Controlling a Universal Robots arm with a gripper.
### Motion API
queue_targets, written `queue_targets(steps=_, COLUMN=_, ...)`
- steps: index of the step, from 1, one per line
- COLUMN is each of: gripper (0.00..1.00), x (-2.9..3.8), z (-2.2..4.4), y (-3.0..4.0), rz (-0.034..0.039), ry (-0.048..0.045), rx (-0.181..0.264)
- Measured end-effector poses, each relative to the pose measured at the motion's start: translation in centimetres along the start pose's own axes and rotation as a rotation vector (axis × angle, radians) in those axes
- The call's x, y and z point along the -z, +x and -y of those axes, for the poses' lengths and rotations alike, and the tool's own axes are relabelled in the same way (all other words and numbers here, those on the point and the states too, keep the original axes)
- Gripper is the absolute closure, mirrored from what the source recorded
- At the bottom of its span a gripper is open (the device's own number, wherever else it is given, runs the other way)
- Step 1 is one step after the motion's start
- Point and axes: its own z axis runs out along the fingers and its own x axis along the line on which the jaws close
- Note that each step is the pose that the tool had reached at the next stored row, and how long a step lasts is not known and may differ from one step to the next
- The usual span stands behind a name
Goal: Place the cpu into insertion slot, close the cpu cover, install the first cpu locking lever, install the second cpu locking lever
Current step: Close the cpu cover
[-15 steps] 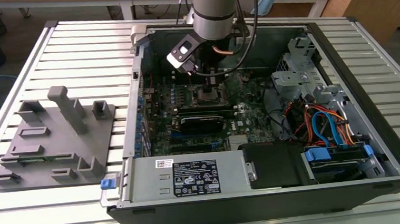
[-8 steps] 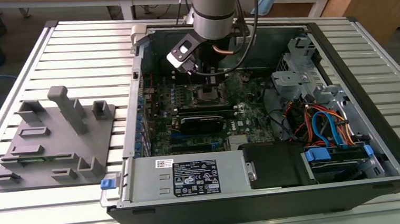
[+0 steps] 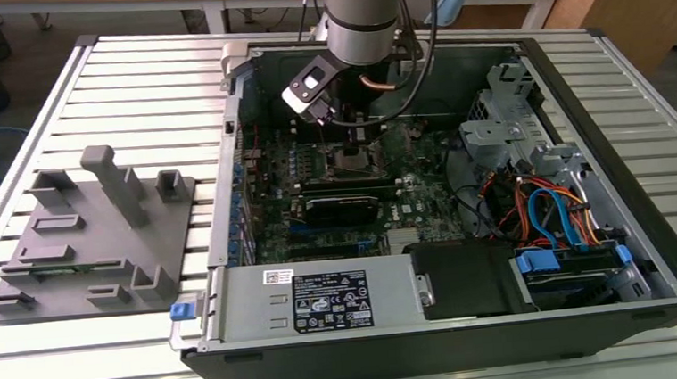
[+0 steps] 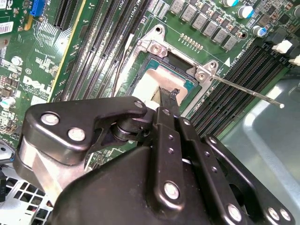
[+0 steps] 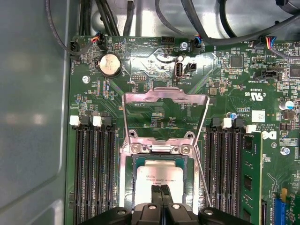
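The cpu [image 5: 161,174], a silver-grey square chip, lies in the insertion slot [image 5: 123,180] on the green board. In the second wrist view the cpu [image 4: 146,83] also sits inside the slot's silver rim [image 4: 155,47]. The cpu cover [image 5: 164,97], a thin silver frame with a square window, is swung open and lies back on the board beyond the slot. My gripper [image 5: 161,188] is shut, its tips together right over the chip's top, with nothing between them. In the exterior view my gripper [image 3: 353,144] hangs over the socket inside the computer case.
A thin locking lever [image 4: 248,91] sticks out free from one side of the slot. Black memory slots [image 5: 91,173] flank the socket on both sides. Case walls [image 3: 624,178], cables and drive bays surround the board. A grey fixture block [image 3: 92,242] stands on the table at the exterior view's left.
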Motion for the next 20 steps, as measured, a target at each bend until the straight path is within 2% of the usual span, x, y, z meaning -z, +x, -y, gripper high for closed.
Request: queue_targets(steps=20, gripper=0.9, x=0.54, z=0.0, y=0.01, rz=0.0, ry=0.0, rx=0.0)
